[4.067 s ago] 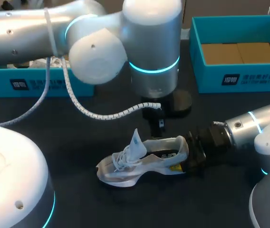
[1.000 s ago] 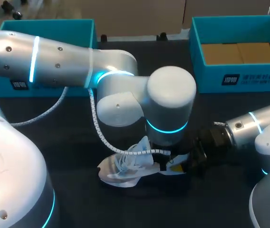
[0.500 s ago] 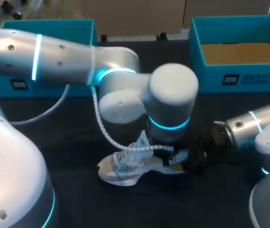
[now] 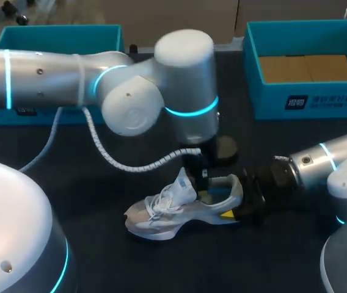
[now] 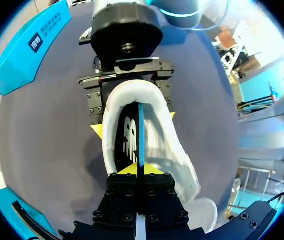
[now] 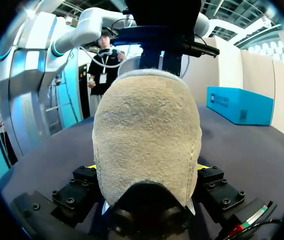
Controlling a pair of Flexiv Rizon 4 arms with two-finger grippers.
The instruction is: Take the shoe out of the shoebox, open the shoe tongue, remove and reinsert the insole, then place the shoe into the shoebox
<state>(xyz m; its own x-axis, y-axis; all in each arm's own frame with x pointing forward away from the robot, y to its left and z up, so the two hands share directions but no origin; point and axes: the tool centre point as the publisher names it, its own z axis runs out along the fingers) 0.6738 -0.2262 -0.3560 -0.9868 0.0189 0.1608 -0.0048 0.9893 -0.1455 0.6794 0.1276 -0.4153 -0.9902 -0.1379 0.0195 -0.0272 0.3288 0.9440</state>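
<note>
A white shoe (image 4: 173,210) lies on its sole on the dark table (image 4: 88,183), toe pointing left, tongue raised. My right gripper (image 4: 236,210) comes in from the right and is shut on the heel; in the right wrist view the beige heel (image 6: 147,130) fills the gap between its fingers (image 6: 89,167). My left gripper (image 4: 203,178) hangs over the shoe's opening. In the left wrist view it (image 5: 138,170) is shut on the thin blue insole (image 5: 140,127), seen edge-on and rising out of the shoe (image 5: 167,150). The right gripper (image 5: 127,95) shows beyond the heel.
A teal shoebox (image 4: 344,97) with brown cardboard inside stands at the back right. Another teal box (image 4: 14,110) stands at the back left, partly hidden by my left arm. Bare table lies in front of the shoe.
My left gripper has shut on the insole inside the shoe. The left arm has moved down to the opening. The right arm and the shoe have stayed put.
</note>
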